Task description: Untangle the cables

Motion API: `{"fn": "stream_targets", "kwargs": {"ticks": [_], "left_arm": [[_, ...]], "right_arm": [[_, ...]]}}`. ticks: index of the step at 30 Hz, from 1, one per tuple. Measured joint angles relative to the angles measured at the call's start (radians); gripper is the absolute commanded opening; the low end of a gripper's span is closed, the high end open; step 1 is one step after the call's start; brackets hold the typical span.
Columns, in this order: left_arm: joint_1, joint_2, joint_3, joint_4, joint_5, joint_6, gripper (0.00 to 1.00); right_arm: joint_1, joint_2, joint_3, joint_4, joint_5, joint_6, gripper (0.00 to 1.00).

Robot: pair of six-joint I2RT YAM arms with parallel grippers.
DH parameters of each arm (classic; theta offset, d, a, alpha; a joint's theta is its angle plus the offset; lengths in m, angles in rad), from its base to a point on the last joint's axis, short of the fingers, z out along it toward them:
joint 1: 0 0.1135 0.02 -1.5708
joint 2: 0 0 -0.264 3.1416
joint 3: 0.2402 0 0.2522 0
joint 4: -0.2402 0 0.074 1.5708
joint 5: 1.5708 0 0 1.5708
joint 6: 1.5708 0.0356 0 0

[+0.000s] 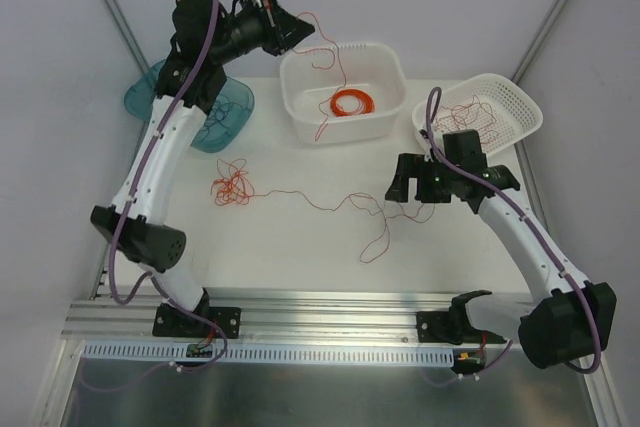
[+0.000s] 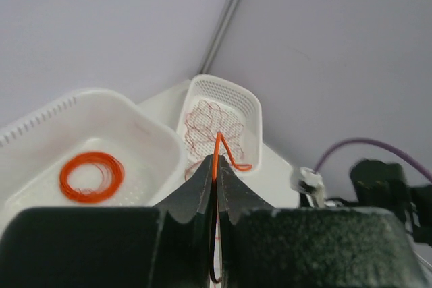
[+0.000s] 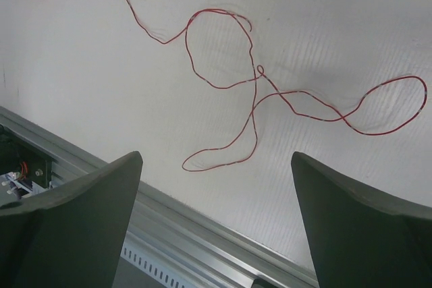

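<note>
**Q:** Which step is in hand?
**A:** Dropping 1 wire into the tub. The left claw (image 2: 216,166) is raised over the far side of the worktop (image 1: 300,247), fully closed on an orange-red wire (image 2: 217,145). The wire hangs from that claw down into the tub (image 1: 345,130).

**Q:** State of the right claw?
**A:** The right claw (image 3: 216,160) is spread wide and holds nothing. It hovers low over a red strand (image 3: 253,99) lying in open loops on the worktop.

**Q:** Where are the cables (image 1: 232,185)?
**A:** In at least 5 places:
- the wire in the left claw
- a small knot (image 1: 230,187) on the worktop, left of centre
- the strand, running from the knot toward the right claw
- dark red wires (image 1: 478,112) heaped in the basket (image 1: 520,92)
- the wound orange coil in the tub

**Q:** Containers and contents?
**A:** There are 3. The tub holds a wound orange coil (image 1: 350,102) and the slack of the hanging wire. The basket, just right of the tub, holds only the dark red wires. A teal tray (image 1: 228,109) at far left is mostly behind the left arm, so its contents cannot be determined.

**Q:** What does the next move call for?
**A:** As a judgement, the knot is not yet undone. The right claw should descend, centre 1 run of the strand between its fingers (image 3: 81,220), and close right at the worktop surface, because the strand is hair-thin and lies flat. A slow pull away from the knot should follow, so the loops open rather than tighten. Whether the held wire joins the knot cannot be told.
</note>
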State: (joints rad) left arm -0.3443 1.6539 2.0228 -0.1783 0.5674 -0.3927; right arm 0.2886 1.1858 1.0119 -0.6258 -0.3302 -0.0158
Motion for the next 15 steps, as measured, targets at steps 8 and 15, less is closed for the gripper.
{"fn": "stream_targets", "kwargs": {"ticks": [8,15], "left_arm": [[0.039,0.38,0.333,0.019,-0.081,0.028,0.0],[0.051,0.552,0.317,0.042,-0.143,0.071,0.79]], "right_arm": [[0.003,-0.076,0.0,-0.012,0.009,-0.003,0.98],[0.005,-0.093,0.0,-0.024,0.01,-0.004,0.99]]}}
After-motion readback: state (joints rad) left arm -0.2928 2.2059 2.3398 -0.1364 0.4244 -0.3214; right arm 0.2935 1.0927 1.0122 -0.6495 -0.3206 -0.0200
